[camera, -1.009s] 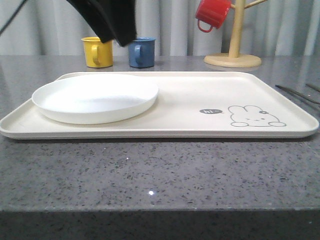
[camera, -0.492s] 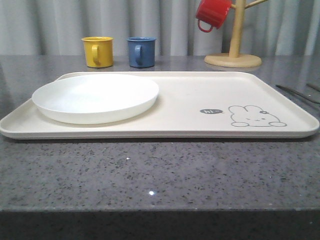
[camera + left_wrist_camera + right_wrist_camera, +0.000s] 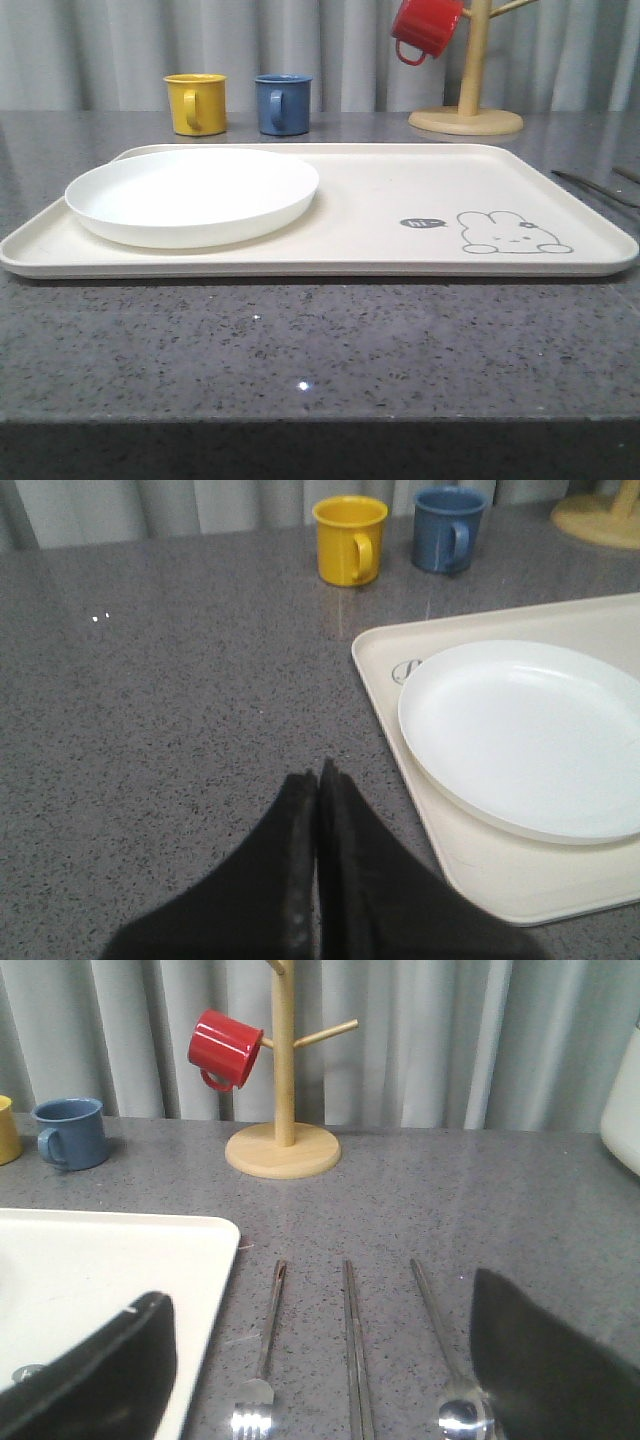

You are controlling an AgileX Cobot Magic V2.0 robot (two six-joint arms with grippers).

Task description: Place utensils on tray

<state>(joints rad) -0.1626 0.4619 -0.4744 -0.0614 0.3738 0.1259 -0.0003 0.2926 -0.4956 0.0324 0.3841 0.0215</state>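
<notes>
The cream tray (image 3: 380, 205) with the rabbit drawing lies across the table, and the round white plate (image 3: 192, 195) rests on its left part. Right of the tray, the fork (image 3: 264, 1340), the chopsticks (image 3: 354, 1350) and the spoon (image 3: 438, 1335) lie side by side on the grey table, seen as thin metal lines (image 3: 590, 186) in the front view. My right gripper (image 3: 318, 1295) hangs open above these utensils, one finger over the tray's corner (image 3: 110, 1260). My left gripper (image 3: 318, 776) is shut and empty over bare table, left of the tray (image 3: 470, 855) and plate (image 3: 525, 735).
A yellow mug (image 3: 195, 103) and a blue mug (image 3: 283, 103) stand behind the tray. A red mug (image 3: 425, 28) hangs on a wooden mug tree (image 3: 468, 112) at the back right. A white object (image 3: 625, 1110) sits at the table's far right.
The black left arm that hung over the plate's far side a second ago has left the front view. The tray, plate and mugs stay where they were.
</notes>
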